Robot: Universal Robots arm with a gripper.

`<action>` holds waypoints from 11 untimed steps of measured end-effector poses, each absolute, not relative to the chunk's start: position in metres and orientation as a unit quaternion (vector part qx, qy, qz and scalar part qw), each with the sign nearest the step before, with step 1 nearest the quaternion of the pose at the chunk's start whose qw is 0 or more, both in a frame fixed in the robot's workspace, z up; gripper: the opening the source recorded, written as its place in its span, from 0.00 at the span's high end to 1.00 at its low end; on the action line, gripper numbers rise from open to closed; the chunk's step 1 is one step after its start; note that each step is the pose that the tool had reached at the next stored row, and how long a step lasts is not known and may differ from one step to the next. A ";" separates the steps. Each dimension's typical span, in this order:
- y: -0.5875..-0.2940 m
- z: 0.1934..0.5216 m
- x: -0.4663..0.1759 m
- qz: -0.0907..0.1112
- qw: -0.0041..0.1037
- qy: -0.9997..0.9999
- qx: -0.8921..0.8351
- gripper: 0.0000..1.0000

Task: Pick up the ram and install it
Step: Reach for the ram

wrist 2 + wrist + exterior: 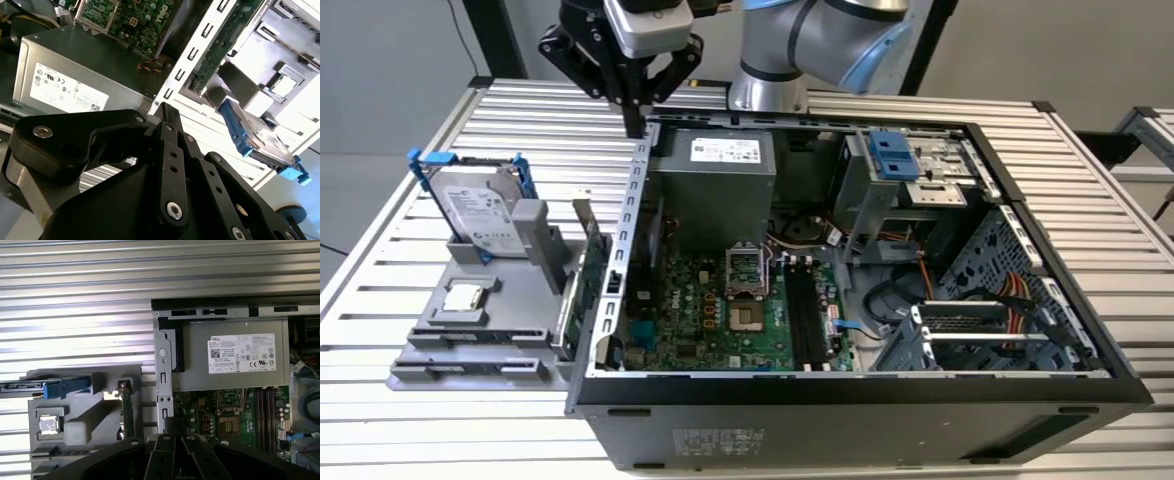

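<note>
black linkage bars of the gripper (pixel 165 111) lie closest to the lens in both wrist views. we see its fingers (pixel 169 150) drawn tight together with nothing between them.

in the exterior view the gripper hangs tip-down over the far corner of the open computer case (pixel 854 385). its tips sit just above the case wall on the exterior view's left, beside the grey power supply (pixel 714 175) with its white label.

the ram (pixel 594 272) stands on edge in a grey holder (pixel 467 345) on the slatted metal table (pixel 400 150). it is in the low slotted bars at the front of the holder. the gripper is apart from it and does not touch it. in the first wrist view we see an expansion card as a thin green strip between the holder and the case wall. in the second wrist view it runs long and narrow beside the perforated wall.

the holder also carries a hard drive (pixel 480 215) standing upright in a blue caddy, and a processor (pixel 464 297) lying flat in front of it.

inside the case the green motherboard (pixel 700 320) lies flat. its cpu socket (pixel 744 295) sits near the middle, and long black memory slots (pixel 803 315) run beside the socket on the exterior view's right.
</note>
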State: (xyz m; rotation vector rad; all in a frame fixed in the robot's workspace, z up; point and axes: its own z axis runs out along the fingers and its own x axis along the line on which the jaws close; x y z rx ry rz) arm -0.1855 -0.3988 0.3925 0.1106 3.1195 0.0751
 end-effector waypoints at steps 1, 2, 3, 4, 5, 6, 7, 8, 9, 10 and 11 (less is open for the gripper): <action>-0.399 0.393 -0.187 0.024 0.010 0.999 0.035 1.00; -0.399 0.393 -0.188 0.024 0.010 0.999 0.035 1.00; -0.399 0.393 -0.189 0.024 0.010 0.999 0.035 1.00; -0.399 0.393 -0.190 0.024 0.010 0.999 0.035 1.00; -0.399 0.393 -0.191 0.024 0.010 0.999 0.035 1.00; -0.399 0.393 -0.192 0.024 0.010 0.999 0.035 1.00; -0.399 0.393 -0.193 0.024 0.010 0.999 0.035 1.00; -0.399 0.393 -0.194 0.024 0.010 0.999 0.035 1.00; -0.399 0.393 -0.195 0.024 0.010 0.999 0.035 1.00; -0.399 0.393 -0.196 0.024 0.010 0.999 0.035 1.00; -0.399 0.393 -0.197 0.024 0.010 0.999 0.035 1.00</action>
